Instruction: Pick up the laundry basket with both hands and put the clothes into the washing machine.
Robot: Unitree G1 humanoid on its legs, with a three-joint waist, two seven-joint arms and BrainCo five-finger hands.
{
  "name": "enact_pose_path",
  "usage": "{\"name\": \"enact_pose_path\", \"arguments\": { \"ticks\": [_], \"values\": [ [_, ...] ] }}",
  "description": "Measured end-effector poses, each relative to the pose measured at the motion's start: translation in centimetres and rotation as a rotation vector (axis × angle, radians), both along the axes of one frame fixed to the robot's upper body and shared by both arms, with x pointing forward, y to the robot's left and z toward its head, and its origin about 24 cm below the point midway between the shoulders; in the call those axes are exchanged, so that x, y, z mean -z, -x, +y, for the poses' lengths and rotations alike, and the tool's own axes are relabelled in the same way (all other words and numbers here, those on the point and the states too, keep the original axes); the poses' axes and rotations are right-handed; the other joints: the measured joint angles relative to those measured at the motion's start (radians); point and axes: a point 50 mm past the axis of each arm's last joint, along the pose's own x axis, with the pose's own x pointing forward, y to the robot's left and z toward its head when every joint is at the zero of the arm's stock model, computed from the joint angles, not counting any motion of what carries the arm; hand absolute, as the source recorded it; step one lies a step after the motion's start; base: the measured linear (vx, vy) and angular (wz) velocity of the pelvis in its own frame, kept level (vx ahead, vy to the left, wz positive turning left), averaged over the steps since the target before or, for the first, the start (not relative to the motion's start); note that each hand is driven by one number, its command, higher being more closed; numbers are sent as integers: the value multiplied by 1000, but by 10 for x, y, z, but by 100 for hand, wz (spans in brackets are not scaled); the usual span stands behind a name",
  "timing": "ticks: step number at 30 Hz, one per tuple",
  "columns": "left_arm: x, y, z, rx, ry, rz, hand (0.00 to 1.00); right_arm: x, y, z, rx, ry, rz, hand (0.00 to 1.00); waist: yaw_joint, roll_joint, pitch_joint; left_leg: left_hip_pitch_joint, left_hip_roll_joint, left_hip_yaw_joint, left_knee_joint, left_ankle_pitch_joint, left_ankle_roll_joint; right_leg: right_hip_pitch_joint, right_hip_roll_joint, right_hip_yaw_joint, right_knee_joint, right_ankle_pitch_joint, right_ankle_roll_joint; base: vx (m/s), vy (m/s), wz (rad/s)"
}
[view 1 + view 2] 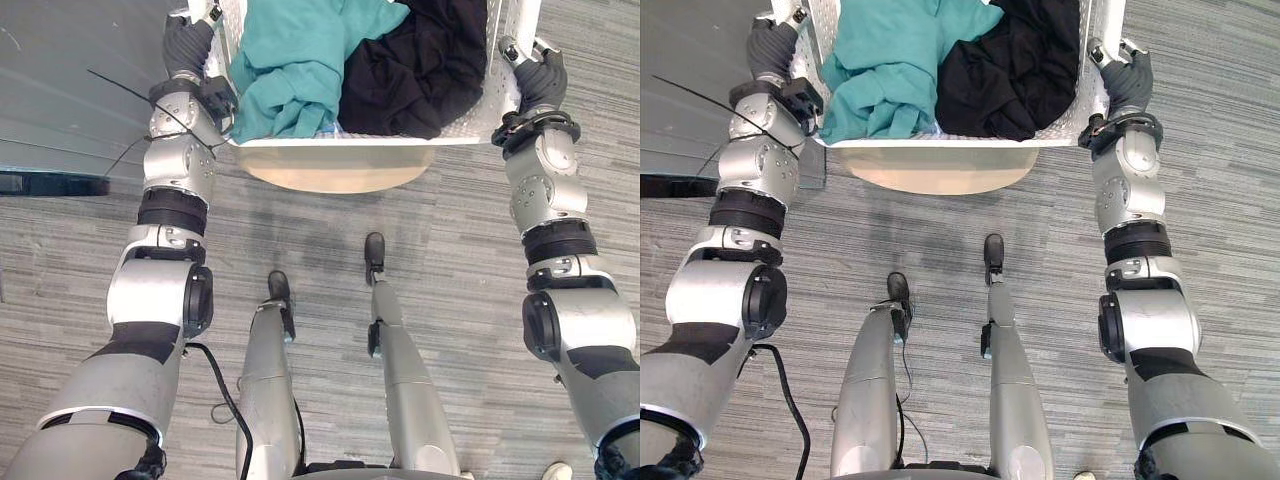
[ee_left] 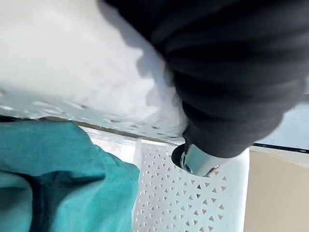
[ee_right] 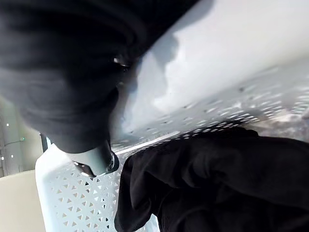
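1. Locate the load: the basket [image 1: 335,142] sits ahead of the robot, between both arms. It holds a teal cloth [image 1: 300,60] on the left and a black cloth [image 1: 420,70] on the right, touching each other.
2. Check the grip: the left robot hand [image 1: 188,42] lies at the left side rim and the right robot hand [image 1: 540,72] at the right side rim. The rim and the dark covers hide both grips, so I cannot tell how far either is closed.
3. Note the beige worktop [image 1: 335,170] just under the near edge. Whether the basket touches it cannot be told.
4. Judged step: setting down and releasing the basket. Keep both sides at equal height; a tilt could spill the piled cloths.
5. Open both hands and draw them away from the basket.
6. Move slowly; the smooth plastic rim may slip.
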Motion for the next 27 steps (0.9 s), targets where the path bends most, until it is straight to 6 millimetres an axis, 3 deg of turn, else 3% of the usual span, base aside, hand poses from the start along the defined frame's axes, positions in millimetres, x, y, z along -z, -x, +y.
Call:
{"name": "enact_pose_path", "arguments": {
  "ticks": [7,13,27],
  "values": [
    [-13,10,41,-137,84,-23,0,8,-4,15,-109,25,37,0,5,-5,3,-11,15,-11,8,-3,-6,2,14,-10,-10,5,-6,-10,-22,0],
    [-41,30,81,-245,134,-115,0,11,-4,4,-83,35,80,0,7,-6,3,-9,15,-13,12,-3,-5,14,13,-19,-13,6,-7,-15,-10,3],
    [-45,42,89,-285,164,-194,0,-1,7,-42,44,51,83,0,-13,-6,3,7,15,-9,17,-3,-5,43,13,-26,-34,22,-13,-32,-13,1]
  ]
}}
